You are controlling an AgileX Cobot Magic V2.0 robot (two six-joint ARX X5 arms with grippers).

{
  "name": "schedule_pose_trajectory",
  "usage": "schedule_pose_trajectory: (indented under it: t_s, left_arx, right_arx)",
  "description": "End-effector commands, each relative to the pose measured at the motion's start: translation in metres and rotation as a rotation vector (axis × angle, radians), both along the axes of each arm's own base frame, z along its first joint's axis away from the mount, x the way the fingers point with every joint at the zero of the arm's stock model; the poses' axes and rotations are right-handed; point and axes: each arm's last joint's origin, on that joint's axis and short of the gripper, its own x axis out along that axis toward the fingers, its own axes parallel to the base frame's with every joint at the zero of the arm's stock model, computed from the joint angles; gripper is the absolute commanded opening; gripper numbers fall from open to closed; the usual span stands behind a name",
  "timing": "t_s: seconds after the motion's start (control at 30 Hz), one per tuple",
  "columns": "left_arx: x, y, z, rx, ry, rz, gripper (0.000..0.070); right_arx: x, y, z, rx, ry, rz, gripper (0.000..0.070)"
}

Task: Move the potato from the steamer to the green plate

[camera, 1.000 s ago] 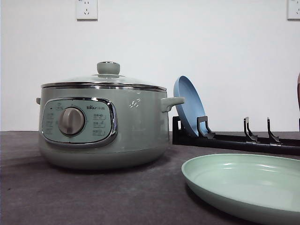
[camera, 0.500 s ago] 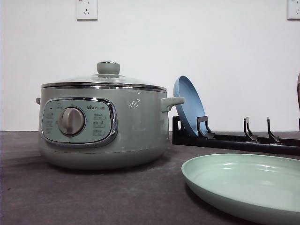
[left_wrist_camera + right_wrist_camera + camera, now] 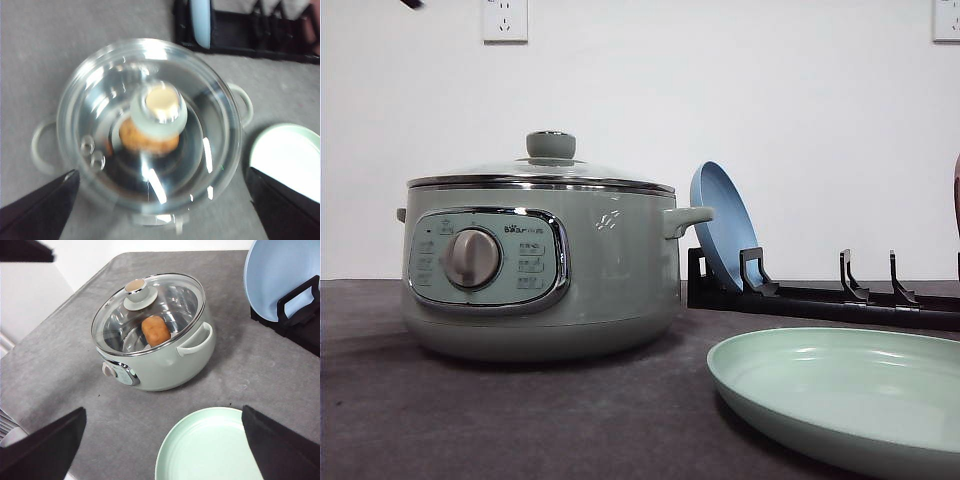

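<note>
Steamer (image 3: 540, 268) sits left on the table (image 3: 520, 420), lid (image 3: 150, 310) on, potato (image 3: 155, 330) inside under the glass. What's new: a dark bit of arm just popped in at the front view's top left, and the left tool (image 3: 160, 200) hangs above the knob (image 3: 159, 109), fingers wide apart, so lid-lifting looks next. Right tool (image 3: 160, 440) is spread too, over the bare green plate (image 3: 840, 400). Grey table, white wall, 2 sockets.

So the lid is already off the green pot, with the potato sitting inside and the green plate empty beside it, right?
Not quite: the glass lid is still on the steamer. The right wrist view shows the potato through the glass, inside the pot. The green plate beside it is indeed empty.
</note>
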Motion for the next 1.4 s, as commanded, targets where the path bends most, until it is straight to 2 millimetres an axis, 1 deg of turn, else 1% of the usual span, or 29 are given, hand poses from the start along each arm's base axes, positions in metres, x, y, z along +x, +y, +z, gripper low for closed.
schedule_pose_trajectory:
  t_s: [0.0,0.23,0.33,0.5,0.63,0.87,1.0,1.13,1.23,1.33,1.37]
  left_arx:
    - [0.012,-0.009,0.001,0.012,-0.011,-0.020,0.0700]
    - [0.052,-0.042,-0.018,0.036,0.016,-0.074,0.0700]
    - [0.066,-0.052,-0.031,0.052,0.041,-0.089,0.0700]
    - [0.080,-0.064,-0.052,0.108,0.077,-0.095,0.0699]
    - [0.087,-0.071,-0.062,0.138,0.080,-0.112,0.0672]
    - [0.095,-0.076,-0.073,0.149,0.098,-0.114,0.0669]
    - [0.100,-0.078,-0.081,0.172,0.114,-0.101,0.0626]
    - [0.102,-0.079,-0.084,0.175,0.121,-0.101,0.0613]
    - [0.102,-0.079,-0.085,0.176,0.122,-0.101,0.0539]
    - [0.101,-0.078,-0.085,0.178,0.127,-0.101,0.0532]
    - [0.101,-0.078,-0.085,0.179,0.129,-0.102,0.0508]
  right_arx:
    - [0.000,0.000,0.004,0.015,-0.013,0.002,0.0630]
    - [0.000,0.000,0.004,0.014,-0.013,0.000,0.0630]
    - [0.000,0.000,0.004,0.014,-0.012,0.000,0.0630]
    - [0.000,0.000,0.004,0.014,-0.012,0.000,0.0630]
    - [0.000,0.000,0.004,0.014,-0.012,0.000,0.0630]
    - [0.000,0.000,0.004,0.014,-0.012,-0.001,0.0630]
    - [0.000,0.000,0.004,0.014,-0.012,-0.001,0.0630]
    - [0.000,0.000,0.004,0.014,-0.012,-0.001,0.0630]
    - [0.000,0.000,0.004,0.014,-0.012,-0.001,0.0630]
    - [0.000,0.000,0.004,0.014,-0.012,-0.001,0.0630]
    - [0.000,0.000,0.004,0.014,-0.012,-0.001,0.0630]
